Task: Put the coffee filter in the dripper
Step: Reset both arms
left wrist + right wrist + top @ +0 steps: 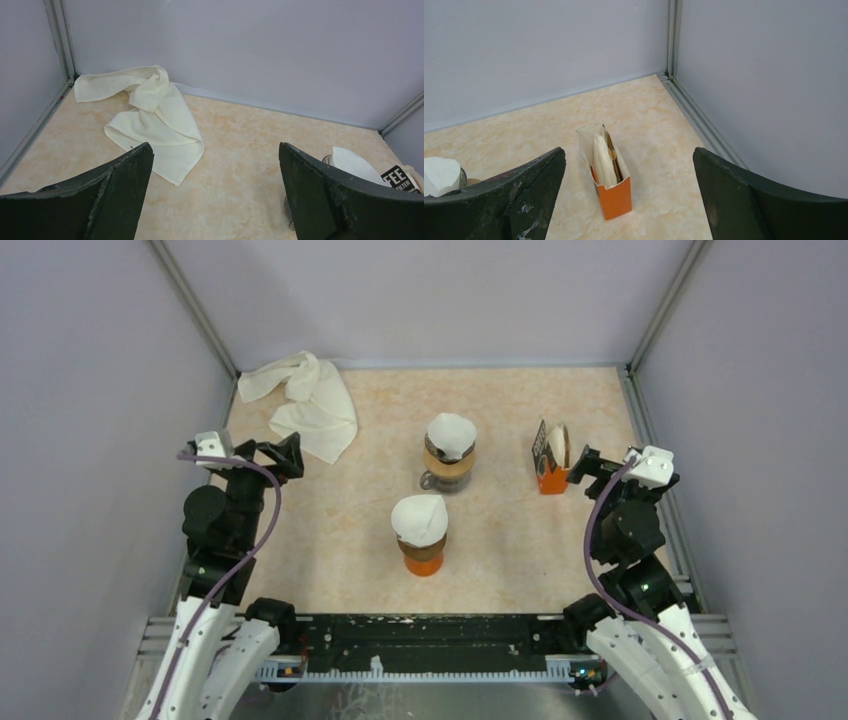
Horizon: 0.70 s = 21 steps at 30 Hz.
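Coffee filter (420, 518): a white paper cone, seated in the orange dripper (424, 558) at mid-table, nearest my arms. I list the rest from left to right.

- Cloth (308, 405): cream and crumpled, in the far left corner. The left wrist view shows its folds lying close to the back wall.
- Left gripper (283, 457): jaws spread wide, holding nothing, near the cloth's near edge. From its own camera I see part of the cloth and bare table between the fingers (125, 190).
- Second filter (451, 434): white, seated in a brown dripper (447, 472) behind the orange one and apart from it. Both wrist views catch only a white sliver of a filter at their edges; I cannot tell which one.
- Box (548, 468): orange, open-topped and upright, to the right of the brown dripper. The right wrist and top views show the flat filters packed on edge inside.
- Right gripper (585, 466): jaws spread wide, holding nothing, just beside the box on its right.
- Table (330, 540): beige with a marbled pattern.
- Walls (430, 300): plain grey-lilac panels on three sides.
- Rails (655, 490): metal, running along the side edges and up the back corners.
- Open room: bare table lies between the cloth and the drippers, and along the near strip before the arm bases. The right gripper stands close to the right rail.
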Tool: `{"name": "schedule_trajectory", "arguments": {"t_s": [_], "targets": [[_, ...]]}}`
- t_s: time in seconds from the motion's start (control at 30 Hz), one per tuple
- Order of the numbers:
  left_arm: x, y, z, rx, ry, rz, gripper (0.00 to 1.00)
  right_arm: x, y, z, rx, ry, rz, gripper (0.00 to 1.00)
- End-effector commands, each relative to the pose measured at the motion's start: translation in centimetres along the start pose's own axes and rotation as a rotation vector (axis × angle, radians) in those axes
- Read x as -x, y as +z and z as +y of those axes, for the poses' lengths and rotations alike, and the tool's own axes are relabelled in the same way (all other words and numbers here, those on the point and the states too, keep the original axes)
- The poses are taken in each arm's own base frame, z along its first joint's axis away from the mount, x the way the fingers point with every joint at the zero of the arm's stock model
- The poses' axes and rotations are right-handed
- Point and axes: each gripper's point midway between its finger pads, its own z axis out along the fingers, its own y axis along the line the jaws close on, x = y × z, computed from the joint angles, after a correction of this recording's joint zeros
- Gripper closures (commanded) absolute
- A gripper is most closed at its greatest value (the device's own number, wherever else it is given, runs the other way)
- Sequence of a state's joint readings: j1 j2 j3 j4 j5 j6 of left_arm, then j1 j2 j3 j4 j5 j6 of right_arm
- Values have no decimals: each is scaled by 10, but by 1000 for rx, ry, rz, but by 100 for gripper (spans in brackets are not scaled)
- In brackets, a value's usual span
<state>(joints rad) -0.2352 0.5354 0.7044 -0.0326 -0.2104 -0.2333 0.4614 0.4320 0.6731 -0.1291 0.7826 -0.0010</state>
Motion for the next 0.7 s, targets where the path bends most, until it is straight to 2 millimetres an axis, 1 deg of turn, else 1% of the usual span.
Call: {"name": "schedule_trajectory", "arguments": {"t_s": [0.0,0.3,0.67], "targets": [[5,1,4,13,13,-32,0,12,0,-2,-7,44,-57,1],[10,-3,5,5,17,-59,0,9,1,0,-1,43,-52,1],[10,-2,4,-7,19,-54,0,7,2,1,3,39,-51,1]]}}
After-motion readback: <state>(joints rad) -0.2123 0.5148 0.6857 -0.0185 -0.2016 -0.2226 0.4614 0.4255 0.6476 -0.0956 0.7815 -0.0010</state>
